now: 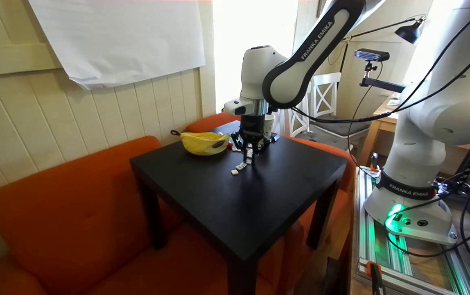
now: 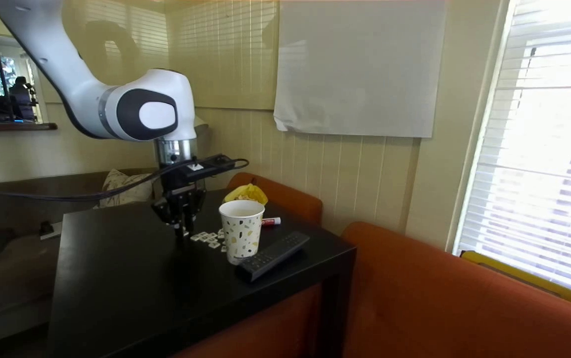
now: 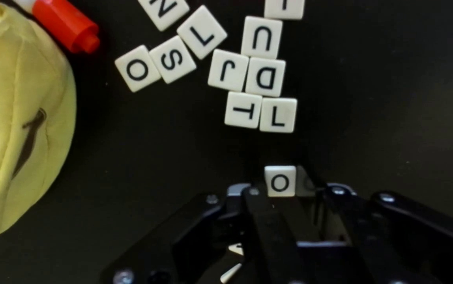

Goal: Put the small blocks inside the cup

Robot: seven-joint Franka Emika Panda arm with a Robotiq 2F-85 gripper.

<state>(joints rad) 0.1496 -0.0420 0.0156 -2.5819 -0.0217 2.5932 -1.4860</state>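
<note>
In the wrist view, the gripper (image 3: pixel 282 184) looked part open, with the O block (image 3: pixel 277 171) just ahead of its fingers. The block was flat and thin, so its sides were likely easiest to grab. It seemed to be down on the table (image 2: pixel 116 288), letter up. More white blocks (image 3: pixel 226 81) lay flat in a bunch from ten to twelve o'clock of it, and bits of two peeked out near seven o'clock.

In an exterior view, the cup (image 2: pixel 241 236) stood upright at three o'clock from the gripper, past some blocks. Its mouth faced up, probably so blocks could drop in, and it was near them, maybe to make the trip short. Its bottom inside was hidden. The remote (image 2: pixel 274 255) lay just beside it at four o'clock. The yellow banana pouch (image 3: pixel 53 102) sat at nine to ten o'clock from the O block, out of the way.
</note>
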